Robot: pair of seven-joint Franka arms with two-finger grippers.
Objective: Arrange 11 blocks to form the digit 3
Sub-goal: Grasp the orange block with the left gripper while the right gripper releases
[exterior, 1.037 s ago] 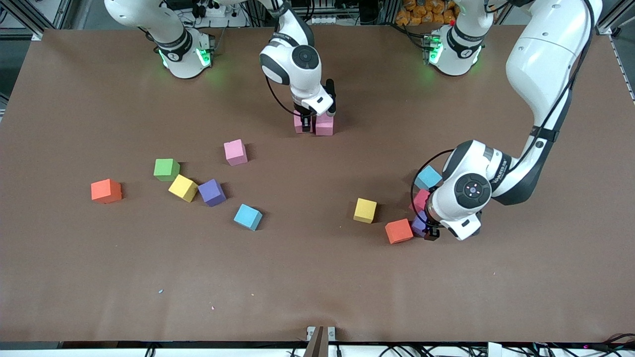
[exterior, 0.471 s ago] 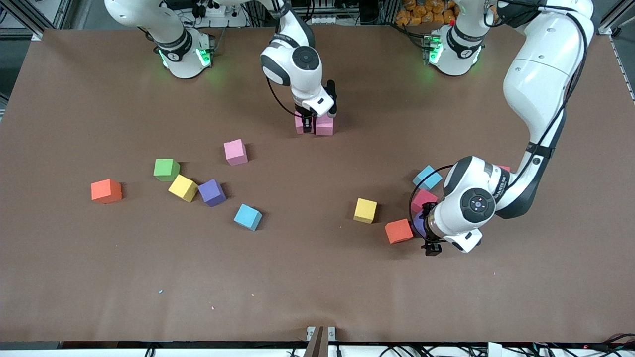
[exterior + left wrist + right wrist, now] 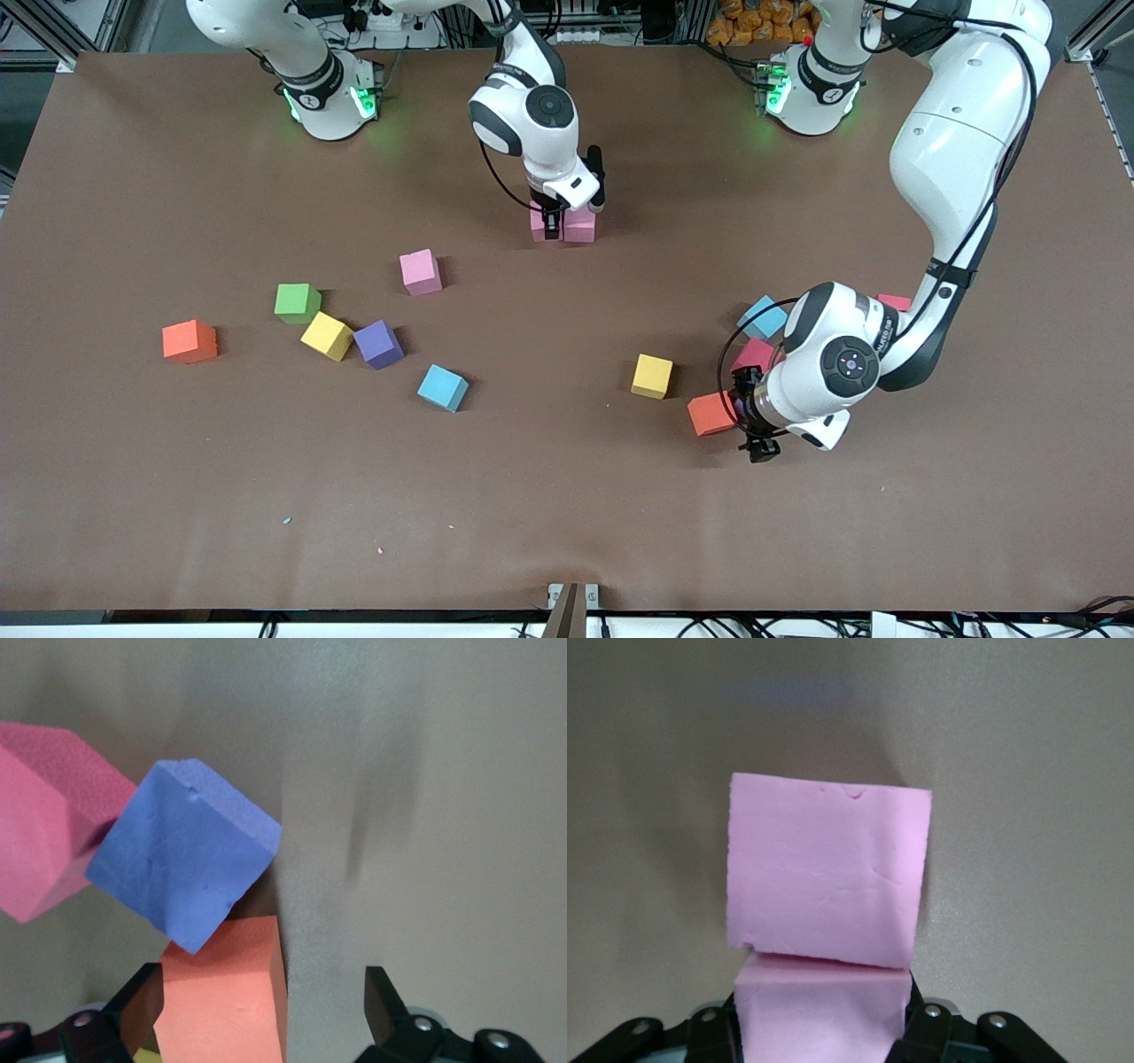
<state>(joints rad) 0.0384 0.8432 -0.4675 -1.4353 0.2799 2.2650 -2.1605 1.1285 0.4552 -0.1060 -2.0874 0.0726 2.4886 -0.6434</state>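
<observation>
- Pink foam sits in your right tool (image 3: 551,227): its fingers are closed on one pink block (image 3: 819,1014), which touches a second pink block (image 3: 579,225) resting on the counter (image 3: 567,496), near the arm bases
- Your left tool (image 3: 755,425) has its fingers spread wide and holds nothing; it is low over the counter beside the orange block (image 3: 711,413), and in the left wrist view that orange block (image 3: 226,997) lies between the fingers (image 3: 383,1001)
- You can see a purple block (image 3: 182,855) touching the orange one, and a red block (image 3: 755,354) against the purple one
- A light blue block (image 3: 764,316) lies just beside the red one, farther from the front camera
- A yellow block (image 3: 652,376) stands near the orange one, toward the right arm's end
- Toward the right arm's end you have a loose pink block (image 3: 420,271), a green cube (image 3: 297,302), another yellow block (image 3: 327,336) touching another purple block (image 3: 378,344), another light blue block (image 3: 443,387) and a red-orange block (image 3: 190,341), well apart from the rest
</observation>
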